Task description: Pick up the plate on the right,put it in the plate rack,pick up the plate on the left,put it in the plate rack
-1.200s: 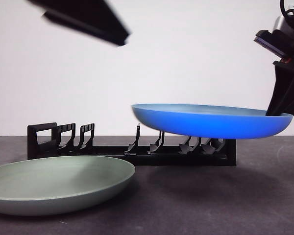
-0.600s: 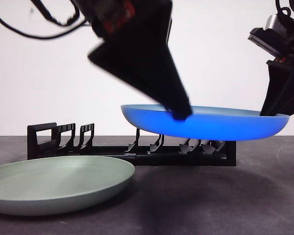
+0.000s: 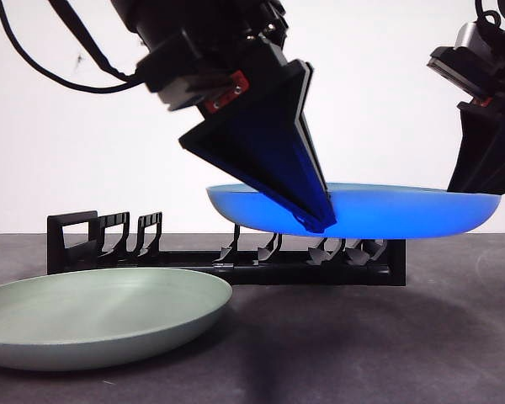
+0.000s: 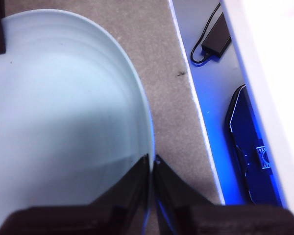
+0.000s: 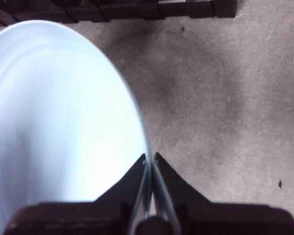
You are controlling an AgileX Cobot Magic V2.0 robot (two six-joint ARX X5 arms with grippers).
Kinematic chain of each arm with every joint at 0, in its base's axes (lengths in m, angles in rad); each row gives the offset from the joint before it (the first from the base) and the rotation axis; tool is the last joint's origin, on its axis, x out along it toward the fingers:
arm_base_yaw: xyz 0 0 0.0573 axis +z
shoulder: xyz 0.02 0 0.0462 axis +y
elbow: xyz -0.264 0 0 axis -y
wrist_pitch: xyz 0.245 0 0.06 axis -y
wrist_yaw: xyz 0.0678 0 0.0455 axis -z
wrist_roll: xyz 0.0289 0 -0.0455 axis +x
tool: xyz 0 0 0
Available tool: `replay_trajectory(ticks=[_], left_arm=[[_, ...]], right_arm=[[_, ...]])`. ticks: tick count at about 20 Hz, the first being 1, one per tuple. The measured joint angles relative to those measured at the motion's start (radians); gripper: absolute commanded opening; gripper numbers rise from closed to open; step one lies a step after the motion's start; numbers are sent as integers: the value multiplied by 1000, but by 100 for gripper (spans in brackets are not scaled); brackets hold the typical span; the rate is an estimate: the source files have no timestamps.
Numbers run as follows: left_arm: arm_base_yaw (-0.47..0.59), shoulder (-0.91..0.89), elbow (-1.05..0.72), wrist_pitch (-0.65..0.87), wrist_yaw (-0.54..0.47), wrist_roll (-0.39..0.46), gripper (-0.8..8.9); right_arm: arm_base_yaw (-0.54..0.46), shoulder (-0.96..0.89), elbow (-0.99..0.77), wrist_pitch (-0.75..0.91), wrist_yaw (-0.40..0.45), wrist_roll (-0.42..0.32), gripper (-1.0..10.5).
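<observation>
The blue plate (image 3: 387,210) hangs level in the air in front of the right half of the black plate rack (image 3: 227,261). My right gripper (image 3: 471,189) is shut on its right rim; in the right wrist view the jaws (image 5: 149,157) pinch the edge of the blue plate (image 5: 59,112). My left gripper (image 3: 316,220) reaches down from the upper left and is shut on the plate's near rim. The left wrist view shows those jaws (image 4: 151,159) closed over the rim of the blue plate (image 4: 63,107). A pale green plate (image 3: 101,311) lies flat on the table at the front left.
The rack (image 5: 137,7) runs along the far side of the dark table. Past the table's edge (image 4: 196,107) lie a black power adapter with its cable (image 4: 213,36) and another black device (image 4: 247,147).
My left arm swung down from the top left to the blue plate and closed on its near rim. The plate shifted slightly left and levelled; the right gripper kept its hold.
</observation>
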Motion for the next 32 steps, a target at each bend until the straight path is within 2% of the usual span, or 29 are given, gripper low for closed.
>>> replay_trajectory(ticks=[2,4,8,10,13,15,17,21,23,27,32], left_arm=[[0,0,0,3,-4,0,-9],[-5,0,0,25,-10,-15,-9],[-7,-15,-1,90,-25,-127,-9],[-8,-55,-1,154,-22,-207,-9],[12,-149,-1,266,-21,-359,-9],[76,-217,0,311,-17,-468,-9],[185,-278,0,318,9,-574,-9],[471,-326,0,402,275,-761,-9],[584,-316,0,427,383,-828,-9],[736,-275,0,489,522,-926,-10],[859,-194,0,621,721,-1047,-10]], right_arm=[[0,-19,0,0,4,0,30],[-1,-53,8,-5,3,0,179],[-24,-161,55,12,4,1,189],[-39,-232,61,99,30,14,187],[-47,-325,63,204,158,40,187],[-47,-364,66,232,212,55,186],[-47,-377,66,231,234,61,186],[-47,-376,66,222,236,62,186],[-47,-376,66,214,236,62,186],[-47,-375,66,198,236,62,186],[-47,-368,66,198,236,62,186]])
